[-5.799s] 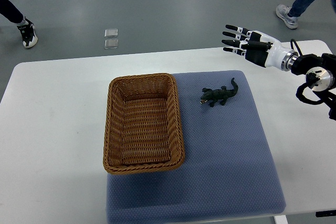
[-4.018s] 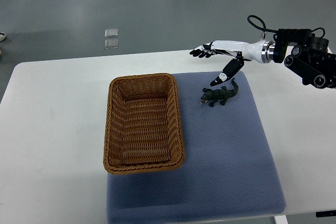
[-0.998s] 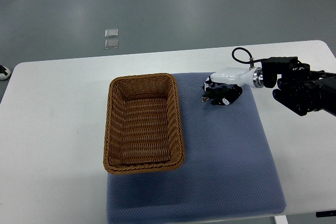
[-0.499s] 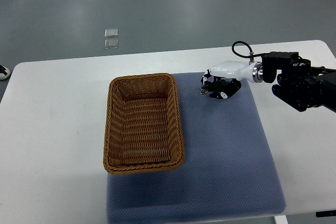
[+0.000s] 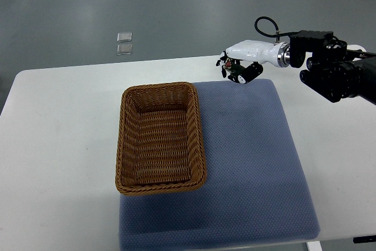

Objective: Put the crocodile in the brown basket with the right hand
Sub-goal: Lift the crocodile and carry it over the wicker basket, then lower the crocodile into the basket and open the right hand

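My right hand reaches in from the right edge, its white-and-black fingers curled around the dark green toy crocodile, held up above the far edge of the blue mat. Most of the crocodile is hidden inside the grip; only its head end shows at the left of the fingers. The brown wicker basket lies empty on the mat's left side, down and to the left of the hand.
The white table carries the mat and basket. Two small clear square objects lie on the grey floor beyond the table's far edge. The black forearm and cable stretch in from the right.
My right hand came down onto the crocodile, closed on it, and has lifted it off the mat, moving up and toward the far edge. The people's feet left the view.
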Motion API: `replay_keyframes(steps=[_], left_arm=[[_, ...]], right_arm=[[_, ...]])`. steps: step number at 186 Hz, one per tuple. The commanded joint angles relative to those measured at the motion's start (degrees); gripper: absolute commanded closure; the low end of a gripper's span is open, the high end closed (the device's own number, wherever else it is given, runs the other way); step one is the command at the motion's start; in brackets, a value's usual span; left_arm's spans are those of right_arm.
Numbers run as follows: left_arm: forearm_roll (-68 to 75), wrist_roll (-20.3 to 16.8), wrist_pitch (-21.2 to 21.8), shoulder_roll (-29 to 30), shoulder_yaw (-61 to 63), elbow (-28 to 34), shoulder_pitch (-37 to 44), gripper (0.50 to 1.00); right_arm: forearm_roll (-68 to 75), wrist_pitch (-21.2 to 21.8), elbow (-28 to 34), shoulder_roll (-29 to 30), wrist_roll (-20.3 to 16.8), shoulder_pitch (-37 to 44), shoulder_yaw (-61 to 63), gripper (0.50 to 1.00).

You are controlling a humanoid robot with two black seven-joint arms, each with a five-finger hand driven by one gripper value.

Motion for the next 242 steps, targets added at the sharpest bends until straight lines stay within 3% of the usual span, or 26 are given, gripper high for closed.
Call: replay_keyframes(steps=[1,79,210,242], left_arm=[[0.0,0.0,0.1,0.0,0.0,0.0,0.0,0.5],[0.0,0.0,0.0,0.0,0.0,0.0,0.0,0.5],[0.0,0.0,0.0,0.0,0.0,0.0,0.0,0.5],[0.0,0.0,0.0,0.0,0.0,0.0,0.0,0.5]], right_arm=[[0.1,0.0,0.1,0.4,0.0,1.2,0.1,1.0],[0.0,-0.1,2.8,3.6,0.0,4.4,0.0,1.0],[-0.2,-1.8,24.2,3.4,0.0,9.1,-0.1,1.0],[-0.7,-1.9,26.7,4.0,0.0,8.6,-0.4,1.0]])
